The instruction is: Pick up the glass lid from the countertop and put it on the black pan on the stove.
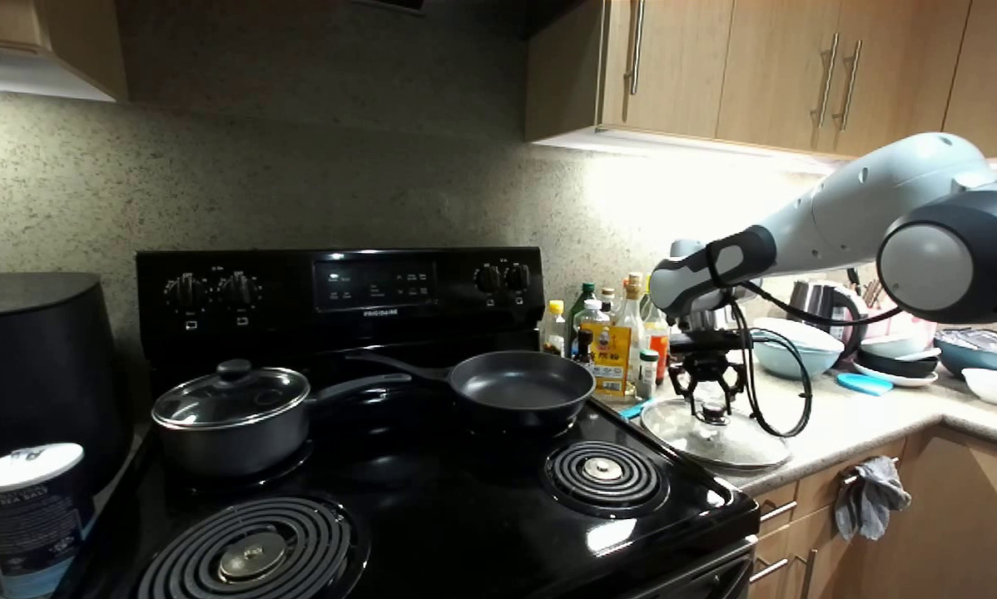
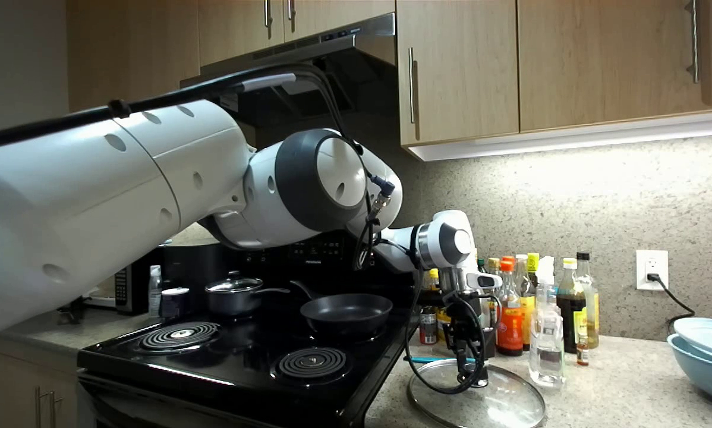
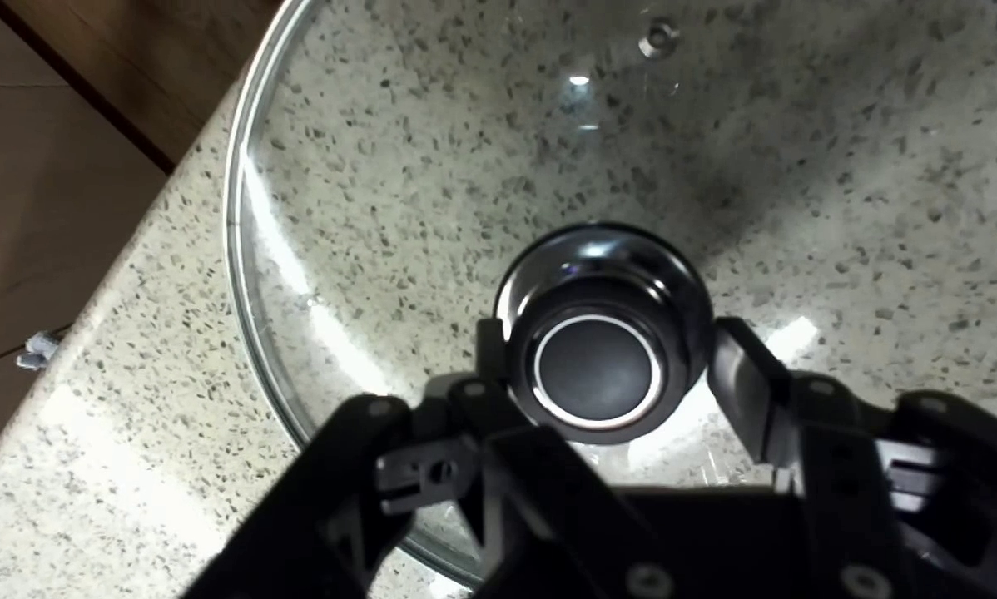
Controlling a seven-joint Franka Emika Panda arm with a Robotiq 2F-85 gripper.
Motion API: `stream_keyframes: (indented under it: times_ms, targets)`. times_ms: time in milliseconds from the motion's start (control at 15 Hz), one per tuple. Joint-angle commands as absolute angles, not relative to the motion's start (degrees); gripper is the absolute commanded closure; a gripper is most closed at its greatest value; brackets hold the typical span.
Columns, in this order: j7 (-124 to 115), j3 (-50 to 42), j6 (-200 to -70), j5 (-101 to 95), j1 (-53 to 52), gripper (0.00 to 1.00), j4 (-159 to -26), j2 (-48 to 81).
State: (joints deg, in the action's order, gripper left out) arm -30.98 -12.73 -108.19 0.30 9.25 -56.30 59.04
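The glass lid point(image 3: 399, 208), clear with a thin metal rim, lies on the pale speckled countertop point(image 3: 132, 399) just right of the stove point(image 1: 432, 499). Its dark round knob point(image 3: 596, 370) sits between the fingers of my gripper point(image 3: 605, 359), with a fingertip against either side, so the jaws look shut on it. Both exterior views show the gripper point(image 1: 709, 408) reaching straight down over the middle of the lid point(image 2: 504, 401). On the back right burner stands the black pan point(image 1: 519, 387), uncovered, its handle toward the back left. The burner beneath is mostly hidden.
A lidded grey pot point(image 1: 232, 433) occupies the back left burner. Several bottles point(image 1: 607, 349) crowd behind the lid, and a clear spray bottle point(image 2: 546, 345) stands close to its rim. Bowls point(image 1: 798, 353) are farther along the counter. A black cable point(image 1: 806, 408) loops beside the gripper.
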Motion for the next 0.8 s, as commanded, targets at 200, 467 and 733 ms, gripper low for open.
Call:
stream_keyframes:
  times_ms: [200, 467, 733]
  targets:
    - [-33.8, -11.5, -111.5, 3.2, 9.6, 0.63, -58.2, 57.3]
    - [-34.5, -11.4, -115.9, 4.5, 9.3, 0.63, -60.6, 55.7]
    - [-34.5, -11.5, -118.6, 4.7, 9.3, 0.63, -62.1, 54.6]
